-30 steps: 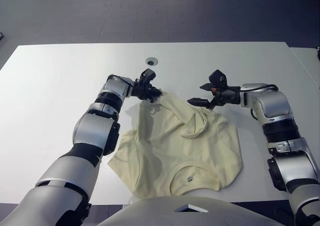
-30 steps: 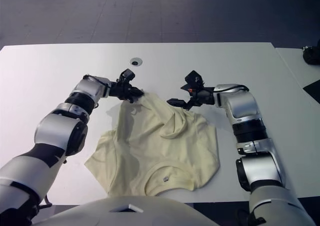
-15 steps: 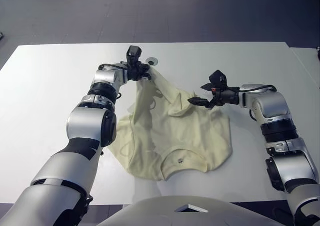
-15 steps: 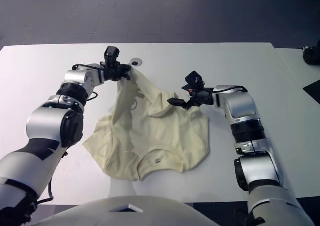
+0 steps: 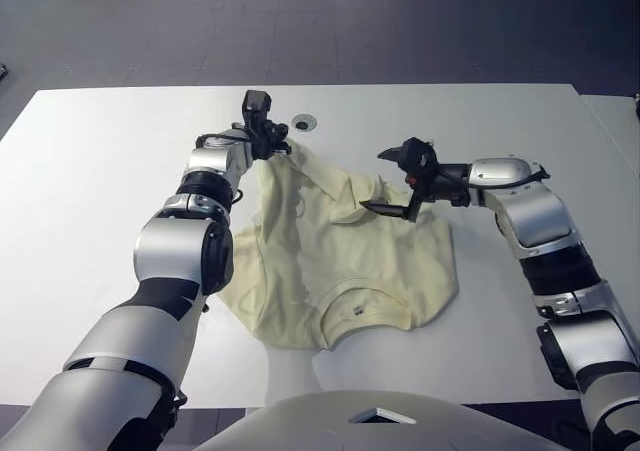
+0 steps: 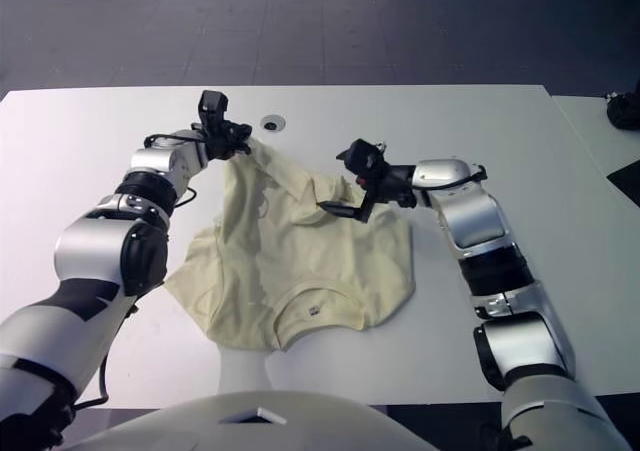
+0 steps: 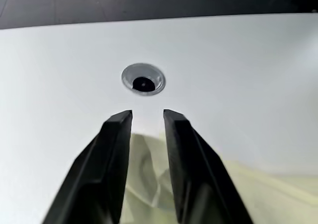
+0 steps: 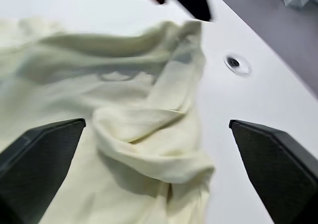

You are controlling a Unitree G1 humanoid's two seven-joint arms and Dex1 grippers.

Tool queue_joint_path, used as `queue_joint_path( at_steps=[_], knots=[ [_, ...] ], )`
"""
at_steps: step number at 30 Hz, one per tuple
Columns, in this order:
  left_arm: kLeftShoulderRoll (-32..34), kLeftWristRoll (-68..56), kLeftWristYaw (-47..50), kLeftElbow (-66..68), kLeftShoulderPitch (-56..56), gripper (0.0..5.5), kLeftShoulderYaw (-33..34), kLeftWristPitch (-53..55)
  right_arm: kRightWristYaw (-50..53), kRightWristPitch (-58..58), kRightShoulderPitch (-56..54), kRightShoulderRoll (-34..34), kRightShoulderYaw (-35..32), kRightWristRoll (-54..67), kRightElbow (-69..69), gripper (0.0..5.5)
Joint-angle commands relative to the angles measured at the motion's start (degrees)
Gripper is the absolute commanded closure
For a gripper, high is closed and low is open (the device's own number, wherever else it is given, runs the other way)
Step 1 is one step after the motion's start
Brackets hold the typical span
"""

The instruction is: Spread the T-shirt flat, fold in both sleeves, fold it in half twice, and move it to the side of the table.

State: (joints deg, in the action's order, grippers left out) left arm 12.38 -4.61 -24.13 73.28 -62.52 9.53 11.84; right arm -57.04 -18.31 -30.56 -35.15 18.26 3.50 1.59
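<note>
The left gripper (image 5: 272, 149) is letting go of the far corner of the pale yellow T-shirt (image 5: 340, 256), its fingers starting to open. The right gripper (image 5: 378, 181) gapes wide at the shirt's far right folds; whether it touches them is unclear. The crumpled shirt lies mid-table on a white table (image 5: 100, 171), near a round hole (image 5: 303, 122), with dark floor (image 5: 300, 21) beyond.

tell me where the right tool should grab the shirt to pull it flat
Take the raised fold at the shirt's far right edge, coming down from above with the open right tool straddling it. That fold stands up off the table, so the tool can close around it, and though the left tool is letting go of the other far corner, pulling rightward should flatten the cloth.
</note>
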Motion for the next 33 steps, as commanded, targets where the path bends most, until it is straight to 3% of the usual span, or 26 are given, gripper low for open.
queue_joint_path(
  at_steps=[1,6,8,14,22,28,33],
  knots=[
    [0.9,-0.5,-1.1,-1.1,-1.0,3.69,0.6,-0.6,0.7,10.8,1.1,-1.7,6.1,-9.2,-0.5,0.1],
    [2.4,-0.3,-0.5,-5.4,-0.3,2.76,0.8,-2.6,1.2,15.5,0.4,0.4,8.4,-13.2,2.2,0.1],
    [2.5,0.5,0.6,-11.4,3.3,2.4,-0.3,-2.7,1.3,16.5,-0.1,1.0,8.7,-14.1,3.3,0.46],
    [0.1,1.1,4.0,-54.0,27.8,1.4,-6.3,11.8,0.8,17.3,-0.4,1.3,8.8,-16.0,5.3,1.45],
    [4.6,6.6,2.3,-84.4,45.7,0.12,-20.0,27.3,-0.2,18.5,-0.7,1.1,10.2,-18.3,7.5,2.74],
    [14.2,13.6,-3.8,-96.3,50.9,0.1,-35.2,35.4,-0.2,19.9,-1.2,2.0,10.7,-19.8,9.9,3.65],
    [17.1,15.3,-6.9,-100.1,51.7,0.1,-42.4,40.0,-0.3,20.3,-2.5,3.2,10.3,-20.2,11.9,4.56]
  ],
)
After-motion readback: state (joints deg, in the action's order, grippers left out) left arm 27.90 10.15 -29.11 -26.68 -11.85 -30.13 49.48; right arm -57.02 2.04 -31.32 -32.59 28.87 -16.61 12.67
